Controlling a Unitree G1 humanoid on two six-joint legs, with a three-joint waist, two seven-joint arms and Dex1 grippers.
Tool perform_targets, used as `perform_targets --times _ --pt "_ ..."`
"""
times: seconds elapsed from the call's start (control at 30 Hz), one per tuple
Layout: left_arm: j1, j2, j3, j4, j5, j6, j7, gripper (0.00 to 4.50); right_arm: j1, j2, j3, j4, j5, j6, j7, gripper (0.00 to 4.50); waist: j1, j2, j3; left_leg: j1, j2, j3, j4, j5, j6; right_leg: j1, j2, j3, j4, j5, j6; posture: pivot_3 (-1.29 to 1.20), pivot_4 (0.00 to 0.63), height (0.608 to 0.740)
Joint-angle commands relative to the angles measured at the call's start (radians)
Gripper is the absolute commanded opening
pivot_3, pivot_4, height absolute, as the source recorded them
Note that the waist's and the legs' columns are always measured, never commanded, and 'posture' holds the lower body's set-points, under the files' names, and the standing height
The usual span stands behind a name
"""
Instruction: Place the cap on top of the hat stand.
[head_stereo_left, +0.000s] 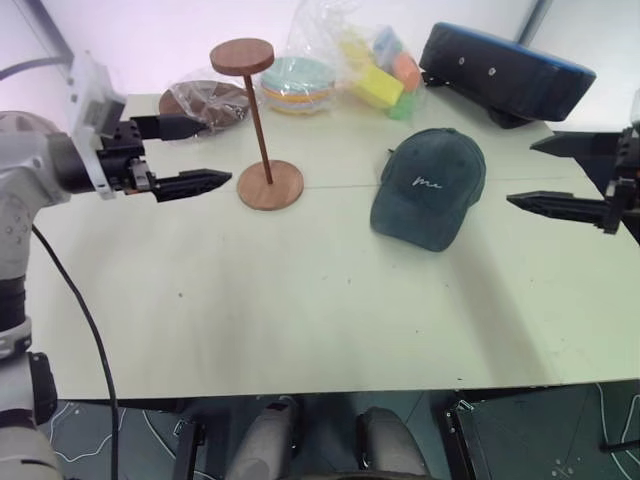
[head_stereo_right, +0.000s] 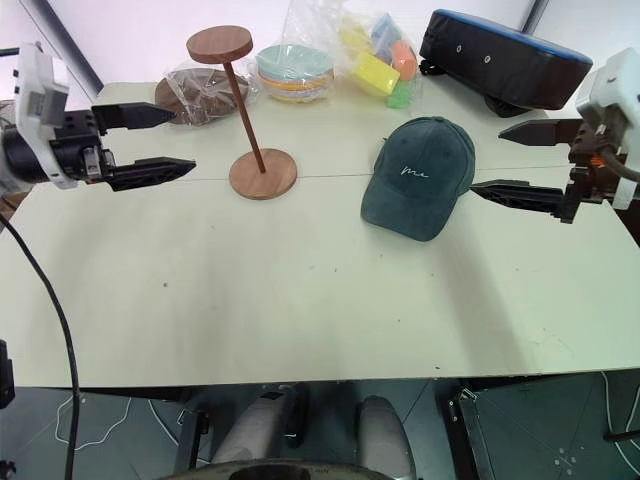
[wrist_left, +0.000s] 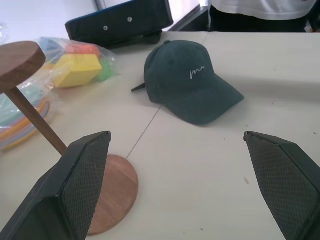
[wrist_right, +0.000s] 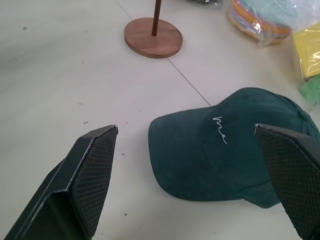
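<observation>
The dark grey-green cap (head_stereo_left: 430, 186) lies on the pale table (head_stereo_left: 300, 300), right of centre, brim toward me, white script on its front. The reddish-brown hat stand (head_stereo_left: 262, 120) stands upright left of it, top disc bare. My left gripper (head_stereo_left: 195, 152) hovers open just left of the stand's base, pointing right, nothing between its fingers. My right gripper (head_stereo_right: 505, 160) hangs open just right of the cap, pointing left at it, apart from the fabric. The cap (wrist_right: 235, 145) lies between the right fingers' line of sight in the right wrist view.
Behind the stand sit a brown round thing in clear plastic (head_stereo_left: 205, 100), stacked coloured plates in a bag (head_stereo_left: 297, 83) and bagged coloured blocks (head_stereo_left: 385, 75). A dark padded case (head_stereo_left: 505, 72) rests at the back right. A person's torso (wrist_left: 260, 12) stands beyond the table.
</observation>
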Motion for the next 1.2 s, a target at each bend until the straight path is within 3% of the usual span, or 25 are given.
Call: perform_targets --times 0.03,0.93,1.2 --pt "-0.007 0.008 0.034 -0.025 -0.006 -0.019 0.007 4.48 -0.005 -0.019 -0.045 -0.024 0.006 -0.009 0.000 4.50 0.001 0.000 0.000 0.000 0.000 0.000 0.000 0.000 0.000 0.000 0.000 0.000 0.000 0.000 0.000 0.00 0.150 0.740" --pt "-0.039 -0.001 0.016 0.010 -0.006 -0.035 0.003 4.48 0.039 -0.003 -0.086 -0.091 0.039 0.027 -0.039 4.50 0.000 0.000 0.000 0.000 0.000 0.000 0.000 0.000 0.000 0.000 0.000 0.000 0.000 0.000 0.000 0.00 0.150 0.740" --pt "-0.025 -0.019 0.012 -0.017 -0.013 -0.019 0.024 4.48 0.098 0.036 -0.080 -0.203 0.033 0.039 -0.120 4.50 0.001 0.000 0.000 0.000 0.000 0.000 0.000 0.000 0.000 0.000 0.000 0.000 0.000 0.000 0.000 0.00 0.150 0.740"
